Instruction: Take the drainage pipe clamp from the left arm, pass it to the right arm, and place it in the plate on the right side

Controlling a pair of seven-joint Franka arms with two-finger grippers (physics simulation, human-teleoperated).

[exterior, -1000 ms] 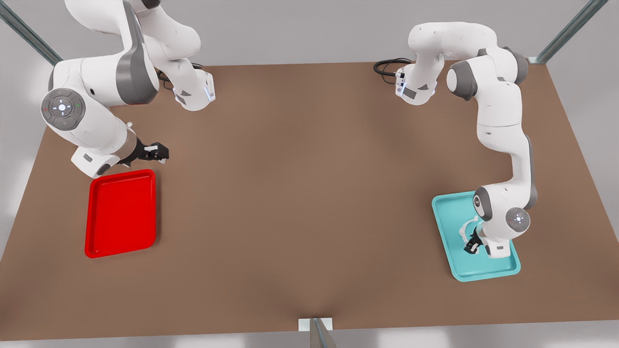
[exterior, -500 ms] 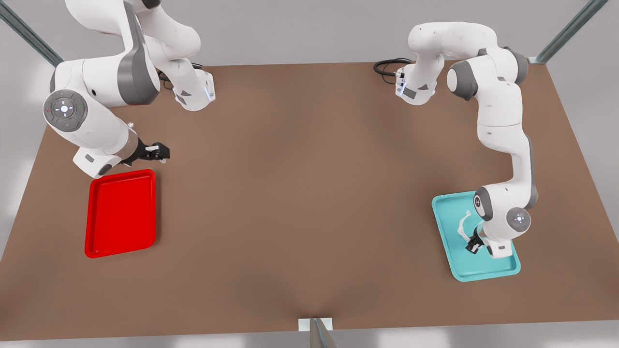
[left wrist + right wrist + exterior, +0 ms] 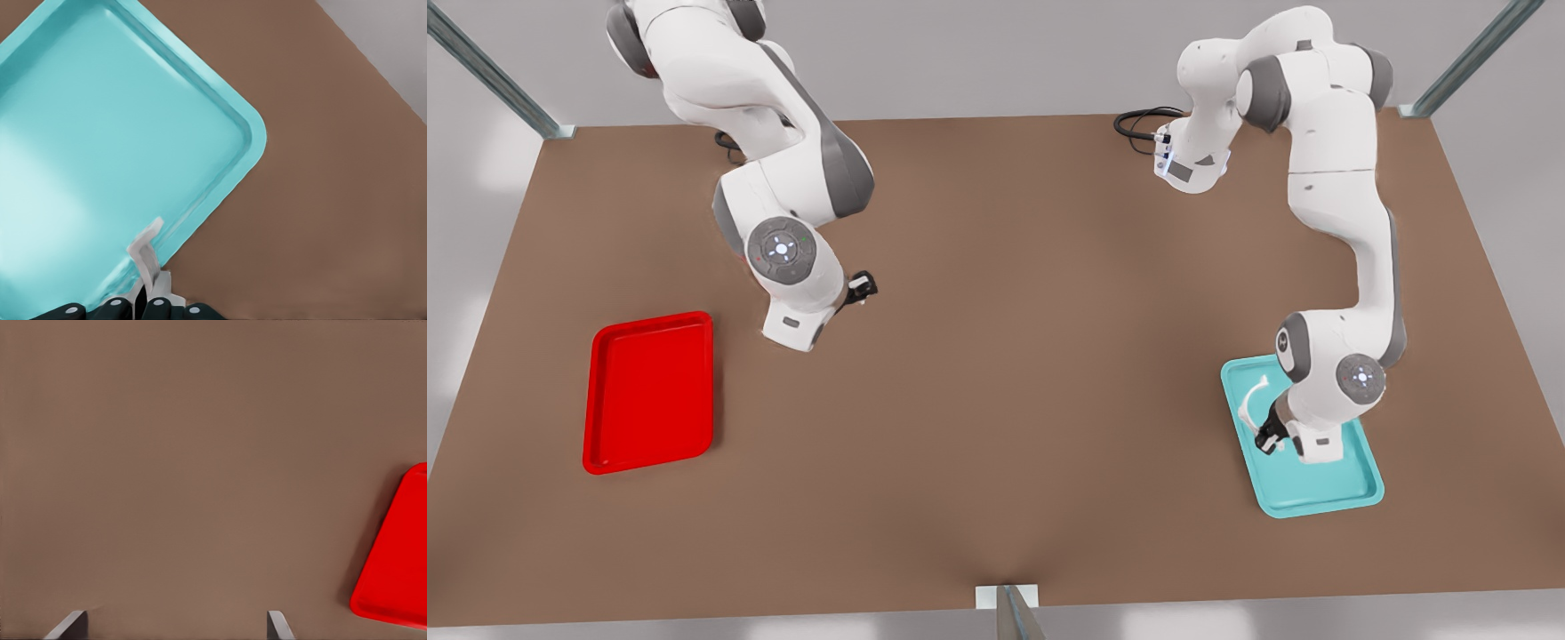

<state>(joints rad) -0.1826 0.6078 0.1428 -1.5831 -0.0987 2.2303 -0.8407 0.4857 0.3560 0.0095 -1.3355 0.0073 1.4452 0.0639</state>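
Observation:
The drainage pipe clamp (image 3: 1254,395), a thin white half-ring strip, hangs just over the teal tray (image 3: 1316,500) at the front view's right. My left gripper (image 3: 1268,439) is shut on one end of it. In the left wrist view the clamp (image 3: 145,255) sticks out from between the shut fingers of the left gripper (image 3: 148,304), above the teal tray's (image 3: 100,133) corner. My right gripper (image 3: 863,286) hovers over bare table, to the right of the red plate (image 3: 649,391) in the front view. Its fingers (image 3: 73,623) stand wide apart and open, with the plate's edge (image 3: 400,553) to one side.
The brown table (image 3: 1014,356) is bare between the two trays. A black cable (image 3: 1138,120) lies at the far edge by the arm base. Metal frame posts (image 3: 1014,613) stand at the near edge and far corners.
The right arm has swung from beside the red plate toward the table's middle. The left gripper has lifted the clamp slightly and shifted it toward the front view's left.

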